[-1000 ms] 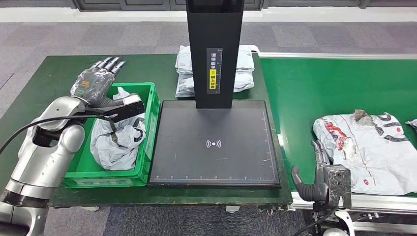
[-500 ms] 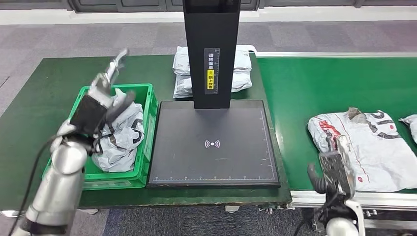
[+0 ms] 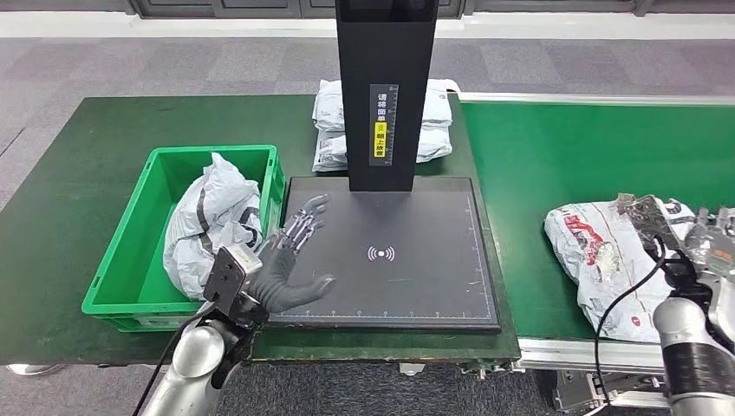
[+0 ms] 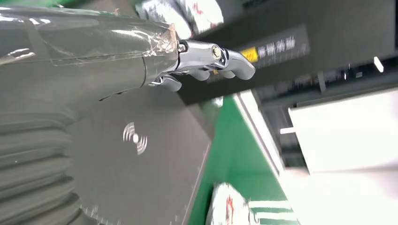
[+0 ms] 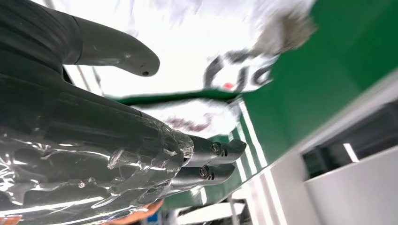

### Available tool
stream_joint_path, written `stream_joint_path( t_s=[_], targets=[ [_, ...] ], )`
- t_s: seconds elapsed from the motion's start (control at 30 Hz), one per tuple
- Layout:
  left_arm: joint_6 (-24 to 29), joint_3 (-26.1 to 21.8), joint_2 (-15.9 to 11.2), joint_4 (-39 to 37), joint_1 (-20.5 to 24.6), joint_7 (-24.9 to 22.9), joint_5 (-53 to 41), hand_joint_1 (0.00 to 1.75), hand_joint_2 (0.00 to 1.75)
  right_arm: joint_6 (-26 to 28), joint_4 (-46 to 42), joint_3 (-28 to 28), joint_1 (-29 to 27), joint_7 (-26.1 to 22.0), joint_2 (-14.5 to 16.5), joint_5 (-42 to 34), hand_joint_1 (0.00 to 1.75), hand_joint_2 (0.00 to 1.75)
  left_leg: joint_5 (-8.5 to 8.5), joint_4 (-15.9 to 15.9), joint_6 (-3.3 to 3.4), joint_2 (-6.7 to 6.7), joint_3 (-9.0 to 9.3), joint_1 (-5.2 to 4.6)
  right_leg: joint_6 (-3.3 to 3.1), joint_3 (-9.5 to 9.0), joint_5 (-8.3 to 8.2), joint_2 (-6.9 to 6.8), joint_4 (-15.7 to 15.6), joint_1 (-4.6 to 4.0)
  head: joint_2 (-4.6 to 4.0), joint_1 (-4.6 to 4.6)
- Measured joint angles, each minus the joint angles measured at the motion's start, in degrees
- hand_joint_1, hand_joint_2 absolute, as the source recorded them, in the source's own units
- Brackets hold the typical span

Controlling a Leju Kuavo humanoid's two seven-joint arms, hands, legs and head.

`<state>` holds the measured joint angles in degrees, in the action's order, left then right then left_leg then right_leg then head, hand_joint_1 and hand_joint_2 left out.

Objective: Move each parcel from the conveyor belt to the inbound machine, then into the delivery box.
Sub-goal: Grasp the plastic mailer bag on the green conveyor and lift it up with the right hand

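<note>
The left hand (image 3: 290, 260) hovers over the scanner (image 3: 387, 253), fingers spread, holding nothing. Right of the scanner, the right hand (image 3: 693, 247) hangs with fingers apart above a parcel (image 3: 607, 251).

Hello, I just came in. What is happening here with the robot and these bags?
The robot is sorting parcels. One grey parcel lies in the green box. The left hand hovers open over the black scanner plate, holding nothing. The right hand is at the large white parcel on the conveyor belt, probably to take it next. More parcels lie behind the scanner column.
</note>
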<state>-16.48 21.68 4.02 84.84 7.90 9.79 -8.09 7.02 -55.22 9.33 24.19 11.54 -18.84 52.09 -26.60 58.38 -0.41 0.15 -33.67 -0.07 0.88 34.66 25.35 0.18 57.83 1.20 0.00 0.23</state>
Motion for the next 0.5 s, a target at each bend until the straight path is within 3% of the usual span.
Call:
stream_joint_path(
  t_s=[0.33, 0.43, 0.5],
  targets=[
    [-1.39, 0.0, 1.64, -4.54, 0.52, 2.22, 0.04, 0.0, 1.75, -0.73, 13.9, 0.03, 2.83, 0.76, -2.82, 3.38, 0.0, 1.75, -0.01, -0.01, 0.01, -0.02, -0.01, 0.0, 0.0, 0.03, 0.0, 0.0, 0.0, -0.01, 0.0, 0.0],
    [-1.41, 0.0, 1.85, -6.1, 1.06, 2.91, 0.27, 0.0, 1.75, -4.32, 17.16, 0.03, 3.62, -0.49, -3.1, 3.13, 0.0, 1.75, -0.01, -0.02, 0.01, -0.01, 0.0, 0.01, 0.0, 0.03, 0.0, 0.01, 0.0, -0.01, 0.0, -0.01],
    [-1.45, 0.0, 1.86, -7.13, 1.27, 3.69, 0.31, 0.0, 1.75, -9.46, 18.87, 0.04, 3.88, -4.03, -3.15, 1.09, 0.0, 1.75, -0.01, -0.02, 0.01, -0.01, 0.0, 0.01, 0.0, 0.03, 0.0, 0.01, 0.0, -0.01, 0.0, -0.01]
  ],
)
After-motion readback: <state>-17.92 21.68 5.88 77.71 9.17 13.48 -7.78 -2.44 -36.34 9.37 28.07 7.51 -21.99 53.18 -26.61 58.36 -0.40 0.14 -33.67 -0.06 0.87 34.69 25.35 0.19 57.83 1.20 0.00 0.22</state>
